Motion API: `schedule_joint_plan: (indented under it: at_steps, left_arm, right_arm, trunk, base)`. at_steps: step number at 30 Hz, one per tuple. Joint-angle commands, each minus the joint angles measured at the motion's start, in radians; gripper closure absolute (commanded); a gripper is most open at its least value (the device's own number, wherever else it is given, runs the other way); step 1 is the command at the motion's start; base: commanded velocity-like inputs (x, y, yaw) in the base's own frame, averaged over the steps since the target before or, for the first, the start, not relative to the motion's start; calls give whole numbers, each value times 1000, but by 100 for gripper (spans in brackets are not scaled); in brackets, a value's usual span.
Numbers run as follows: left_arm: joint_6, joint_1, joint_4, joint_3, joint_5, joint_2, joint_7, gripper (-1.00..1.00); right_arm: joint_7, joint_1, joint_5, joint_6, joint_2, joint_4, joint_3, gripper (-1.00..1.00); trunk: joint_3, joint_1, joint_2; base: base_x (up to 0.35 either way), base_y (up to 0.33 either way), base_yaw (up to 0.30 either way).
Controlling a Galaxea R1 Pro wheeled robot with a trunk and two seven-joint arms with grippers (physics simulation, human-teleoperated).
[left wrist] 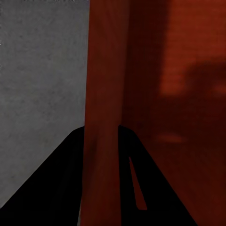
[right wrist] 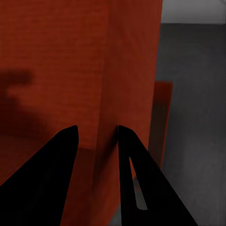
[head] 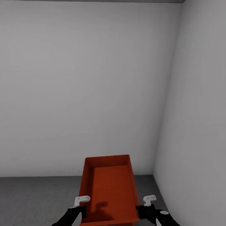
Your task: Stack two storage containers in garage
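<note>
You hold 1 storage container above the garage floor: left gripper and right gripper each pinch a side wall. A second orange-red edge shows below, so stacking likely remains.

I note the orange-red bin has thin, matt walls, seemingly plastic, with fine ribbing. The floor reads as matt, speckled grey concrete; the walls are smooth pale grey.
</note>
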Motion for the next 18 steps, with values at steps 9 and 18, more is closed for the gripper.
schedule_joint_plan:
  at_steps: [9,18]
  left_arm:
    - [-8,0,-4,-18,8,-33,5,100]
    - [-8,0,-4,-18,8,-33,5,100]
  right_arm:
    - [7,0,6,6,1,2,-6,100]
    - [7,0,4,6,1,2,-6,100]
  trunk:
    - [0,1,-1]
    - [0,1,-1]
  base:
    - [82,-67,51]
    - [26,-33,-17]
